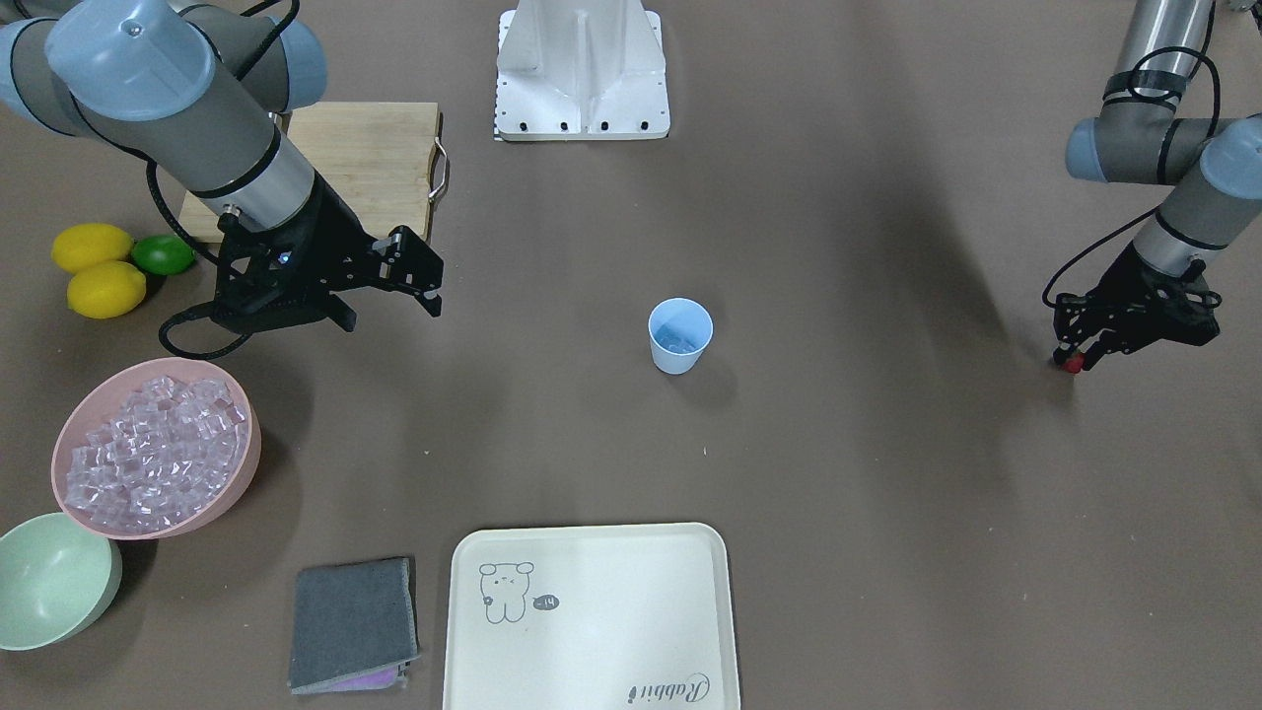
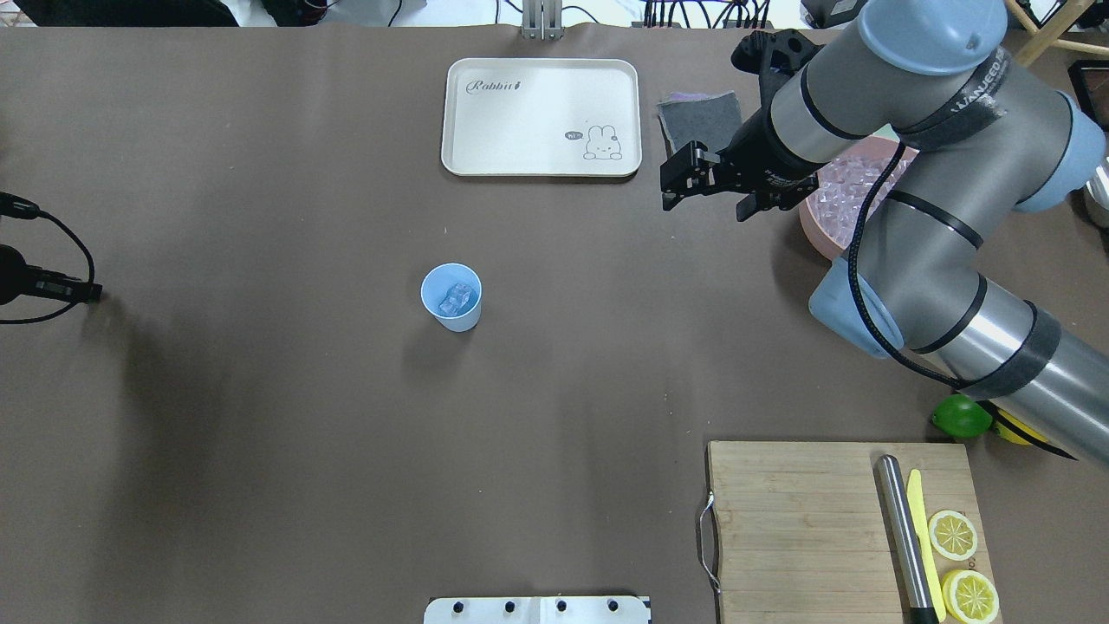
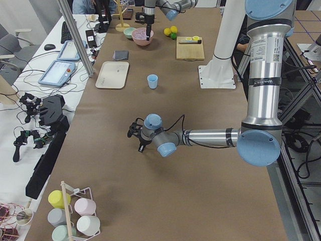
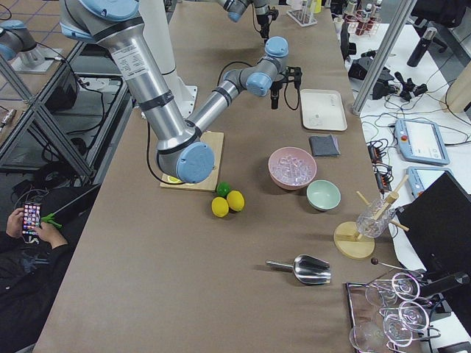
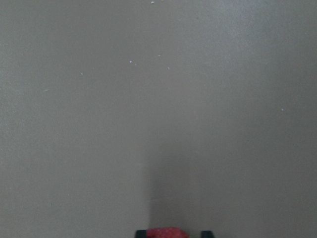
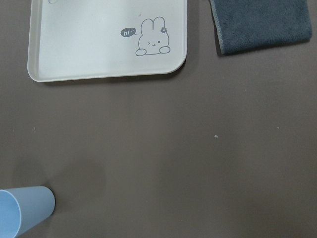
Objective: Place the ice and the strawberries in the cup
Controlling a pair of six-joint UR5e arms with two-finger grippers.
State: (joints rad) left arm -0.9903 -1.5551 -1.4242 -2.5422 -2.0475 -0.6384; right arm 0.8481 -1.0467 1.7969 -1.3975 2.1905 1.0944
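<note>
The light-blue cup (image 1: 680, 340) stands upright mid-table, also in the overhead view (image 2: 451, 299), with a few clear ice cubes (image 2: 457, 300) inside it. More ice (image 1: 153, 449) fills a pink bowl (image 1: 252, 446). My left gripper (image 1: 1073, 360) is low over the table far off to the cup's side, shut on the small red strawberry (image 1: 1074, 363). The strawberry shows between the fingertips in the left wrist view (image 5: 166, 232). My right gripper (image 1: 424, 281) hovers open and empty between the pink bowl and the cup, also in the overhead view (image 2: 680, 185).
A white rabbit tray (image 1: 590, 616) and a grey cloth (image 1: 353, 621) lie at the far side. A pale green bowl (image 1: 49, 582) sits by the pink bowl. Two lemons (image 1: 99, 271), a lime (image 1: 163, 254) and a wooden cutting board (image 2: 832, 529) with knife and lemon halves are near the right arm.
</note>
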